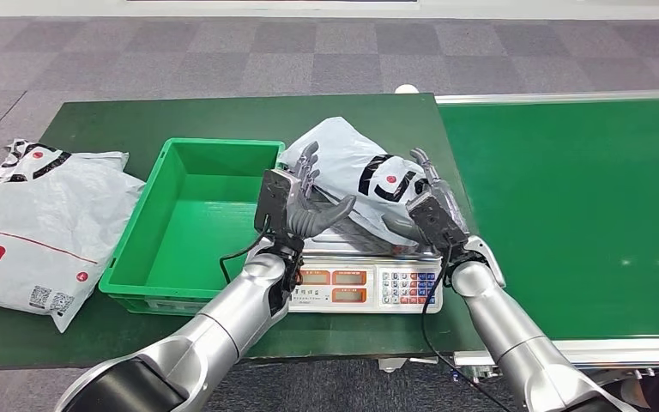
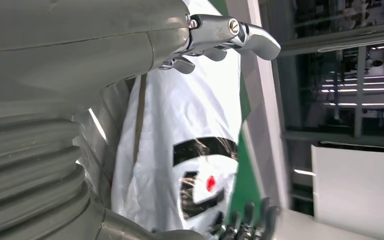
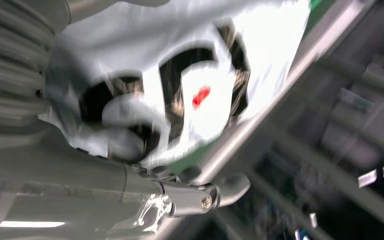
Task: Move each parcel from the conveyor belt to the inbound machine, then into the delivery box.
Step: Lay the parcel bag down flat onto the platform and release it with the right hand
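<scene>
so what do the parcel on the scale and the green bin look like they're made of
The parcel looks like thin, glossy grey-white plastic film: it crumples and catches glare. The green bin looks like rigid moulded plastic with a smooth semi-gloss finish, judging by its crisp rim and even colour. The scale seems to have a light plastic front.

White parcel [image 1: 356, 172] on the scale [image 1: 365, 283], marked with bold black strokes and one red dot. Silver-grey scale with orange display panels and a keypad of white, blue and red keys. Bright green delivery box [image 1: 190, 225], plain inside. Dark green tabletop [image 1: 223, 116]; brighter green conveyor belt [image 1: 566, 206] with a silver rim along each of its near and far edges. Second white bag [image 1: 39, 223] at the tabletop's left edge, with black strokes, a red dot, a thin red line, a red print and black square codes. Silver arms, dark grey left hand [image 1: 296, 202] and right hand [image 1: 425, 206]. Grey and mauve chequered floor [image 1: 223, 51].
</scene>
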{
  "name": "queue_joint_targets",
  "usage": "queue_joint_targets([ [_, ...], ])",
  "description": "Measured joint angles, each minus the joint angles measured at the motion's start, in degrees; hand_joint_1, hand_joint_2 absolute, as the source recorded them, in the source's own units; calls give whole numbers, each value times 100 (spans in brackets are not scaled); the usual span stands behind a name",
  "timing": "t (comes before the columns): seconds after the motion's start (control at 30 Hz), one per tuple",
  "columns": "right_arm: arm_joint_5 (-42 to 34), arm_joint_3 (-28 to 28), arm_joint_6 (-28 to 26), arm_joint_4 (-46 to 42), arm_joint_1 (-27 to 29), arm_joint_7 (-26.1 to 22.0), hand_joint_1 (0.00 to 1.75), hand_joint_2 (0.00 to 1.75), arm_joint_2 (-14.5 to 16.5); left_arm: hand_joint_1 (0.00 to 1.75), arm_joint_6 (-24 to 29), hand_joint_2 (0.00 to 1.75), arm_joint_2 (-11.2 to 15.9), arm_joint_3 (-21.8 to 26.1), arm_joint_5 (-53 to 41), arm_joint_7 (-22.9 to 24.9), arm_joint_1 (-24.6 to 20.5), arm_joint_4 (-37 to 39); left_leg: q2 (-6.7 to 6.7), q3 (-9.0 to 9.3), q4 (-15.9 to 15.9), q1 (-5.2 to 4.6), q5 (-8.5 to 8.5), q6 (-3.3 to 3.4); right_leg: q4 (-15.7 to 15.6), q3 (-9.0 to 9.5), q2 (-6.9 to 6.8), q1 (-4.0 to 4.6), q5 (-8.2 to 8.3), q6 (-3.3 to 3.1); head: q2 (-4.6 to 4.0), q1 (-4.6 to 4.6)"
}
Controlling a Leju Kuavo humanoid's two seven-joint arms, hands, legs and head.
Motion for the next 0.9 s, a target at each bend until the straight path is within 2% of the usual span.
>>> queue_joint_targets([
  [0.07, -1249, -465, 1081, 280, 97, -455, 0, 0, -88, 0, 252, 175, 1, -194, -400, 124, -5, 9, -26, -7, 1, -1, 1, 4, -1, 6, -24, -1, -2, 3, 0, 0],
  [0.13, -2402, -1066, 1768, 687, 145, -938, 0, 0, -174, 0, 445, 175, 2, -431, -602, 230, -22, 27, -51, -20, 1, -2, 3, 8, -1, 10, -47, -3, -3, 6, 0, 2],
  [0.17, -2639, -1313, 1824, 849, 147, -1075, 0, 0, -208, 0, 502, 175, 2, -530, -659, 280, -43, 40, -53, -24, 3, -3, 4, 9, -1, 10, -47, -4, -2, 9, 0, 3],
  [0.27, -2349, -1738, 1566, 1096, 147, -1136, 0, 0, -252, 0, 550, 175, 3, -753, -781, 404, -153, 73, -23, -24, 7, -7, -1, 10, -2, 0, -16, -8, 5, 16, 0, 4],
  [0.47, -2106, -2071, 1389, 1241, 162, -1114, 0, 0, -246, 0, 563, 175, 3, -1000, -832, 471, -291, 102, -6, -22, 5, -6, -1, 11, 0, -8, -3, -8, 7, 15, 0, 2],
  [0.6, -2038, -2192, 1196, 1275, 164, -1062, 0, 175, -244, 0, 563, 175, 3, -1072, -855, 484, -313, 121, -3, -21, 5, -6, 0, 8, 1, -8, 2, -8, 7, 14, 0, 2],
  [0.73, -1884, -2313, 658, 1282, 172, -953, 0, 175, -238, 0, 488, 175, 3, -1086, -866, 608, -378, 127, -7, -23, 5, -7, 0, 8, 1, -7, -3, -9, 7, 15, 0, 2],
  [0.9, -1782, -2342, 508, 1279, 130, -806, 0, 175, -182, 0, 466, 175, 3, -1149, -1113, 869, -565, 174, -4, -24, 5, -8, 1, 9, 1, -7, 1, -9, 7, 15, 0, 2],
])
